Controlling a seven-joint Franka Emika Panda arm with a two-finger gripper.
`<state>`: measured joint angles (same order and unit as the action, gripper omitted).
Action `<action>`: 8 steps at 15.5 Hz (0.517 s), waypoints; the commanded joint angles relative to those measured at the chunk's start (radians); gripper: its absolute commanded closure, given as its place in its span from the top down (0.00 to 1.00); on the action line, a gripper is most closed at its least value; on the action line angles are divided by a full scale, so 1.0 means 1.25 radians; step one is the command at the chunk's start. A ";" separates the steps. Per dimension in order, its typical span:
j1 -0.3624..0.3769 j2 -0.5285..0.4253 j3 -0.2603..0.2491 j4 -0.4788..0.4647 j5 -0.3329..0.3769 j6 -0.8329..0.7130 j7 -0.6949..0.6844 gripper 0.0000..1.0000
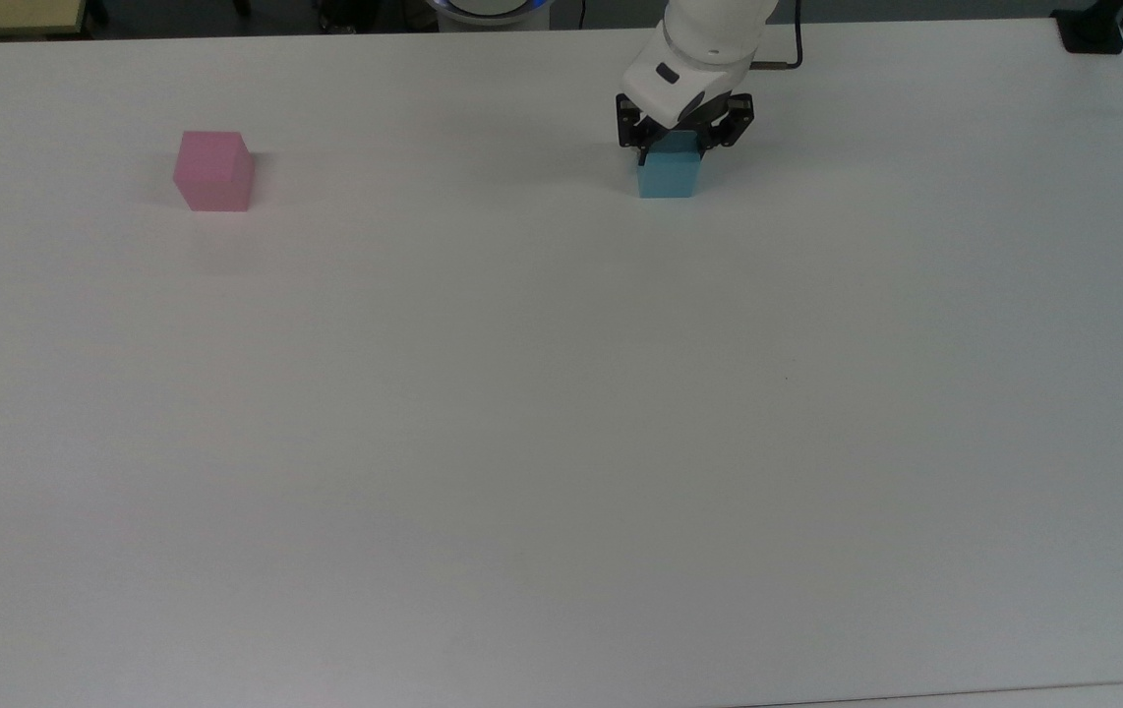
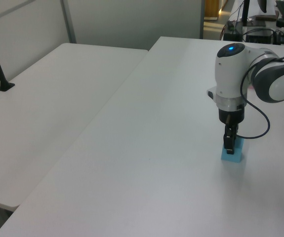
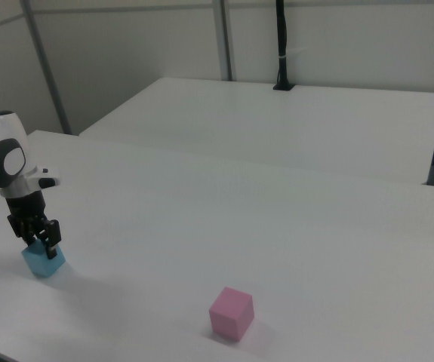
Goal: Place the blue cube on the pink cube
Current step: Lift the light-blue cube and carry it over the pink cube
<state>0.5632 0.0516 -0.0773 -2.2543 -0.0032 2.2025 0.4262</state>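
On the table [image 1: 522, 393], the tool [image 1: 683, 147] grips the blue cube [image 1: 670, 179].

Two cubes sit on the table [image 1: 522, 442]: one blue cube [image 1: 668, 177] and one pink cube [image 1: 214, 171], well apart from each other. One arm [image 1: 709, 39] reaches over the table, carrying one gripper [image 1: 681, 146]. A second white table [image 3: 300, 128] stands beside the first, with one black pole [image 3: 281, 45] at its far edge.
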 commanded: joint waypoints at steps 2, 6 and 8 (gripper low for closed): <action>-0.004 -0.034 -0.003 0.116 0.009 -0.170 -0.010 0.11; -0.030 -0.045 -0.006 0.292 0.009 -0.365 -0.039 0.12; -0.044 -0.045 -0.006 0.350 0.006 -0.412 -0.055 0.12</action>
<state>0.5363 -0.0078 -0.0795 -1.9311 -0.0033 1.7924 0.4087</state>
